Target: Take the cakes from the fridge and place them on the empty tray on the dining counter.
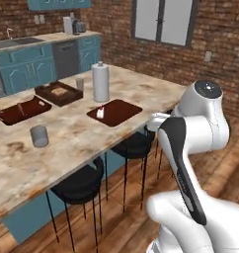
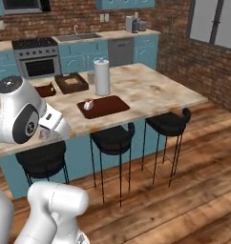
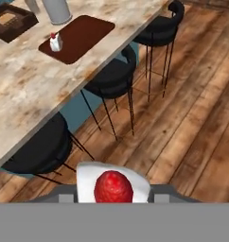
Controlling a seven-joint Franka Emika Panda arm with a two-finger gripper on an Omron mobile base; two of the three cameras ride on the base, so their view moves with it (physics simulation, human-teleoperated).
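Wooden floorboards run beneath the arm, and right at the bottom of the hand view the tool pinches one cake wedge between its fingers, the white-grey body and red cherry sitting just ahead of the camera. In the right base view that held cake shows faintly below the white wrist, hanging off the near edge of the counter rather than over it. Black round stools line the counter's near side, between the tool and the marbled top. Farther on, well apart from the tool, the flat reddish-brown tray lies on the counter with the second cake wedge standing on its left part, cherry up. Just behind the tray stands a white cylindrical roll, and beside that a deeper brown tray with bread; a handled brown tray and a small grey cup sit farther left. Beyond them teal cabinets, a stove and a brick wall close the kitchen.
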